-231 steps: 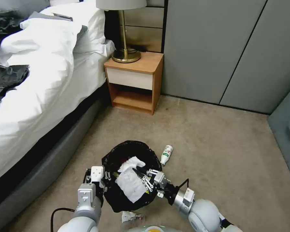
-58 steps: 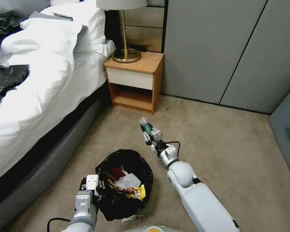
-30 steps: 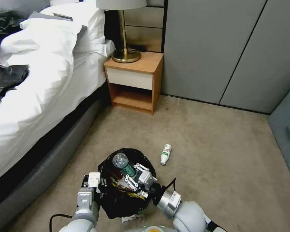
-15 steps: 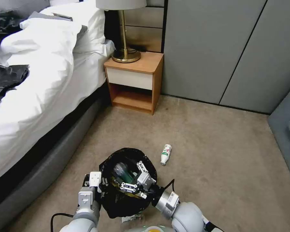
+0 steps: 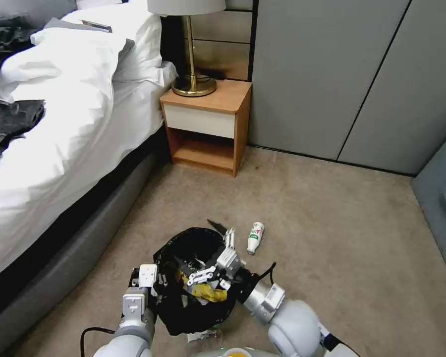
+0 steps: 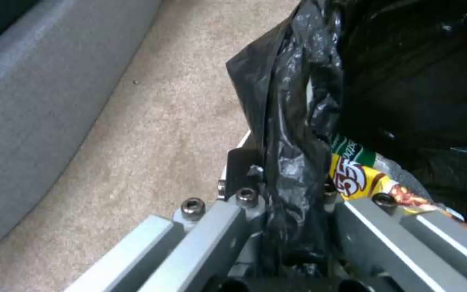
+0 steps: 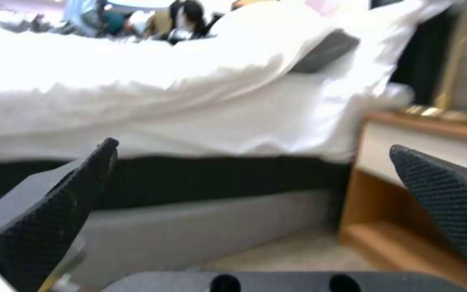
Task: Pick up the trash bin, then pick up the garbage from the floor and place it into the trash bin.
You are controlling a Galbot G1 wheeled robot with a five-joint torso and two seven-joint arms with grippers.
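The bag-covered rim of the small round trash bin lined with crinkled black plastic (image 5: 193, 277) is clamped by the left gripper (image 5: 151, 285), while the right gripper (image 5: 208, 250) is held wide apart and empty above its mouth, and a small green-and-white-labelled plastic bottle (image 5: 255, 237) lies on the beige carpet (image 5: 332, 238) just beyond.

Close view from the left arm's wrist. The left gripper (image 6: 288, 211) pinches a fold of crinkled black bag (image 6: 293, 121) at the bin (image 6: 247, 140) rim, metal fingers (image 6: 212, 231) on either side. A yellow snack wrapper (image 6: 363, 182) lies just inside. Beige carpet (image 6: 152, 121) and a grey bed base (image 6: 33, 93) beside.
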